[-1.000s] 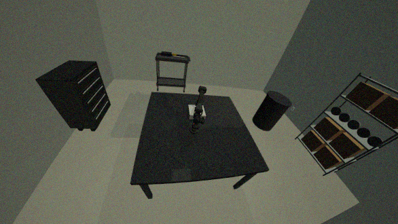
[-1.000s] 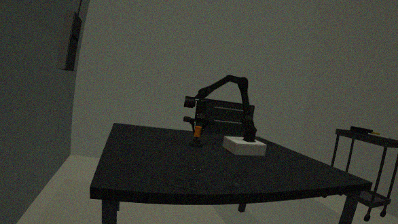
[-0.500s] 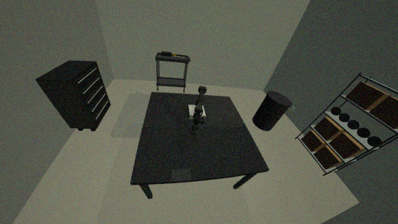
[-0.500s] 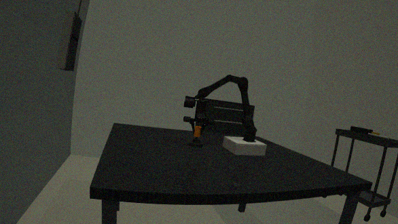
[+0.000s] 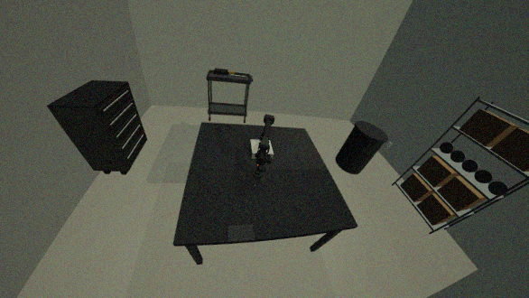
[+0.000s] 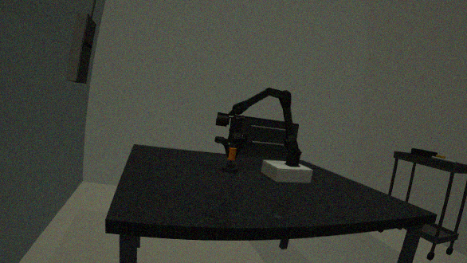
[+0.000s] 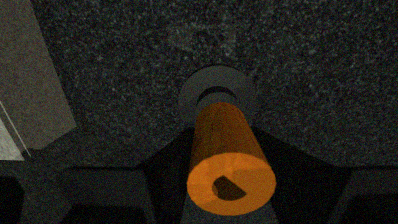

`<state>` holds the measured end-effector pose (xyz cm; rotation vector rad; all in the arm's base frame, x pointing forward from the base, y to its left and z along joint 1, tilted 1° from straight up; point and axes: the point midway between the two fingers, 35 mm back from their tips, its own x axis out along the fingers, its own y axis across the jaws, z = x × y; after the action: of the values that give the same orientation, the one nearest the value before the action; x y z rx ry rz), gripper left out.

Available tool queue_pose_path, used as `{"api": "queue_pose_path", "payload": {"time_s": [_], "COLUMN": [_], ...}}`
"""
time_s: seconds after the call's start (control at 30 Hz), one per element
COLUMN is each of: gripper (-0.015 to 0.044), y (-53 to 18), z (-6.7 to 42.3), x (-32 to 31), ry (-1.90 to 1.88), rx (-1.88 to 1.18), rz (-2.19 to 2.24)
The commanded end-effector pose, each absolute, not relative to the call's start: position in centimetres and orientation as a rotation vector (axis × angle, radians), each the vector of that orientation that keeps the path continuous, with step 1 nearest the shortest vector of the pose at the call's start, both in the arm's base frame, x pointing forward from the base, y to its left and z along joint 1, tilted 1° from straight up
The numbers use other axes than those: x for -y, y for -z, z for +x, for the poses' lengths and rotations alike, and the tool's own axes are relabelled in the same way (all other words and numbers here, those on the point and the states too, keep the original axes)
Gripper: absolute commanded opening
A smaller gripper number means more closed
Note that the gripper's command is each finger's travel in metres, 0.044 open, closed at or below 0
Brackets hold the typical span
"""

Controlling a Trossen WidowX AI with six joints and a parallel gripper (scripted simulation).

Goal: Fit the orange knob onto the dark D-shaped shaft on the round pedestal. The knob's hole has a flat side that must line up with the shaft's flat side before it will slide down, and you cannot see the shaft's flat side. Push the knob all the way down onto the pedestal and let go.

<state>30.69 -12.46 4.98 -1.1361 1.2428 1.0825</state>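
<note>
The orange knob (image 5: 257, 166) (image 6: 232, 154) (image 7: 225, 135) is upright between the fingers of my gripper (image 6: 232, 149) (image 7: 221, 132), which is shut on it. The hole in its top, with one straight side, shows in the wrist view. The round dark pedestal (image 6: 229, 170) (image 7: 189, 95) stands on the table directly below the knob. A short dark stub shows between the knob's lower end and the pedestal in the exterior view. The knob is above the pedestal, not down on it. Whether the shaft's tip is inside the hole cannot be told; its flat side is hidden.
The arm rises from a white block (image 5: 255, 145) (image 6: 287, 174) (image 7: 30, 75) on the dark table (image 5: 226, 199) (image 6: 179, 195), beside the pedestal. A drawer cabinet (image 5: 95, 122), a cart (image 5: 227, 109), a dark bin (image 5: 361, 146) and a shelf rack stand off the table.
</note>
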Motion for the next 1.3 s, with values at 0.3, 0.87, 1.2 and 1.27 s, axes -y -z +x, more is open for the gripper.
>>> {"api": "queue_pose_path", "payload": {"time_s": [0.3, 0.87, 1.2, 1.27], "gripper": [0.0000, 0.0000, 0.0000, 0.0000], "y": [-4.67, -4.98, -5.31, -5.27], "z": [30.79, 30.58, 30.79, 30.89], "x": [12.46, 12.38, 12.47, 12.50], "ry": [-1.100, -1.101, -1.244, -1.251], "rx": [-1.227, -1.227, -1.137, -1.131], "rz": [-1.158, -1.158, -1.307, -1.315]}}
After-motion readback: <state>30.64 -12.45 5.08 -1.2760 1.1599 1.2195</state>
